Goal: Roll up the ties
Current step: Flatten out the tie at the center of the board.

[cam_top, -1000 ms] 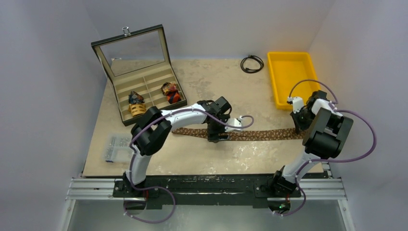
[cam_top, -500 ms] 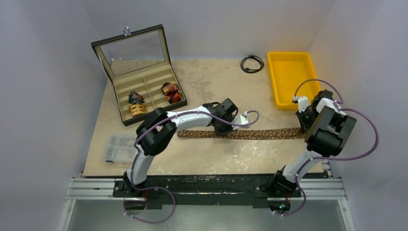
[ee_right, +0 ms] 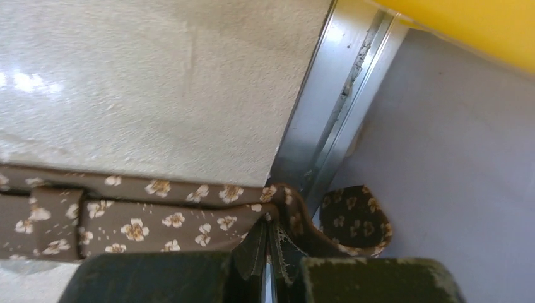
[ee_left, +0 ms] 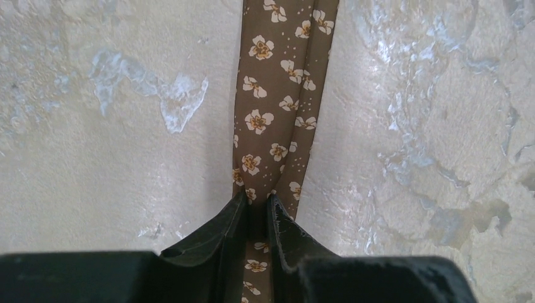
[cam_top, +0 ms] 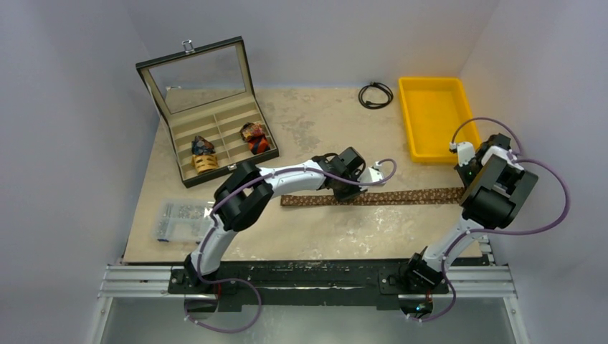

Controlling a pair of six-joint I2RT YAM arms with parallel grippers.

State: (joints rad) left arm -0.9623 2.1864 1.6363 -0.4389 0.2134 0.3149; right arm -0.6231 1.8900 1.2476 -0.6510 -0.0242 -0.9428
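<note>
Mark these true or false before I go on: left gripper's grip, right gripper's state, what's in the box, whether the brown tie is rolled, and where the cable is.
1. The left gripper is shut on the brown tie. True.
2. The right gripper is open above the tray. False: it is shut on the brown tie's end at the right edge of the table.
3. Two rolled ties sit in the box. True.
4. The brown tie is rolled. False: it lies stretched out across the table.
5. The cable lies in the tray. False: it is on the table, left of the tray.
</note>
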